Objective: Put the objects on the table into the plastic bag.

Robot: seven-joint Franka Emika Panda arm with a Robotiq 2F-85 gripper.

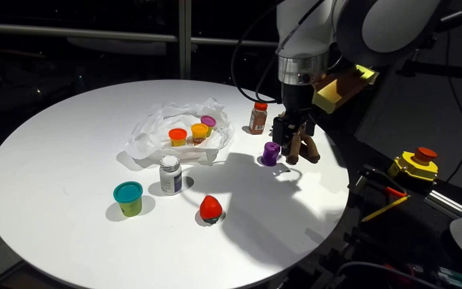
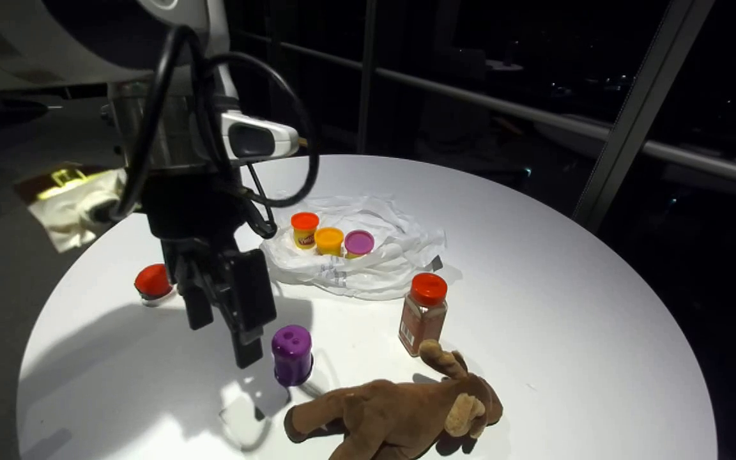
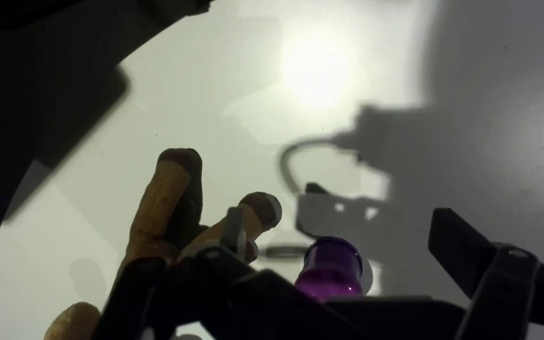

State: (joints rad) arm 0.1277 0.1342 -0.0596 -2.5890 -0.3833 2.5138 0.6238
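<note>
A white plastic bag [image 1: 144, 138] lies spread on the table, also in an exterior view [image 2: 374, 278]. Red-, yellow- and purple-lidded tubs [image 1: 178, 137] stand on it. My gripper [image 2: 222, 335] is open and empty, above the table beside a purple shaker [image 2: 292, 358]. In the wrist view the shaker [image 3: 333, 269] shows between the open fingers [image 3: 338, 231], partly hidden by the gripper. A brown plush animal [image 2: 393, 409] lies close by. A red-capped spice bottle [image 1: 258, 119], a white bottle [image 1: 171, 176], a teal-lidded tub [image 1: 129, 199] and a red strawberry [image 1: 211, 208] are on the table.
The round white table [image 1: 74, 241] has its edge close to the plush and the gripper. The plush legs [image 3: 154, 208] are beside one finger. The spice bottle [image 2: 423, 313] stands between the plush and the bag. A yellow emergency-stop box [image 1: 413, 165] is off the table.
</note>
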